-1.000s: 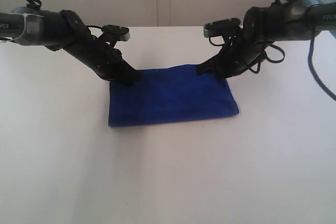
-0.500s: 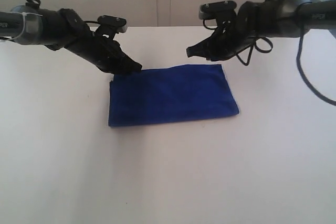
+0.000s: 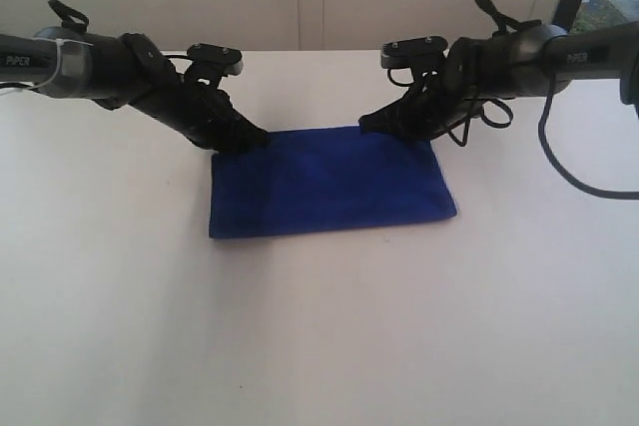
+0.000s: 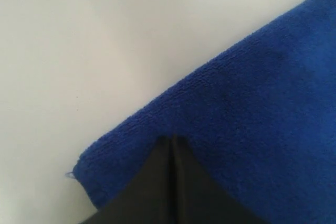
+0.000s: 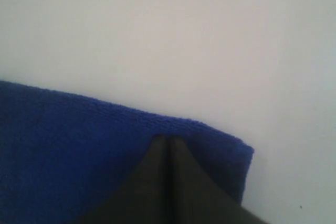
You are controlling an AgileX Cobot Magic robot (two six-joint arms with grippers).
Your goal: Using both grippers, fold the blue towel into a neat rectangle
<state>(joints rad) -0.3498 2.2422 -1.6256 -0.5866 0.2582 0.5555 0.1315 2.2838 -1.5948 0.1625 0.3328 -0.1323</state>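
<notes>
Both black pincers, left [image 3: 255, 137] and right [image 3: 371, 124], are pressed shut at the far corners of the soft deep-blue towel [image 3: 329, 182], laid flat on the white table [image 3: 319, 336]. Whether cloth is pinched cannot be told. Probably another fold is being started; corners should be lifted together.

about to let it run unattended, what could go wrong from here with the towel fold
1. Both wrist views show the jaws closed together over the blue towel, with no cloth visibly between them. The left gripper and right gripper may lift without it.
2. Both tips sit close to the far edge near its corners, so any pinch would be shallow and could slip.
3. The towel already lies as a rectangle; uneven pulling could skew it.
</notes>
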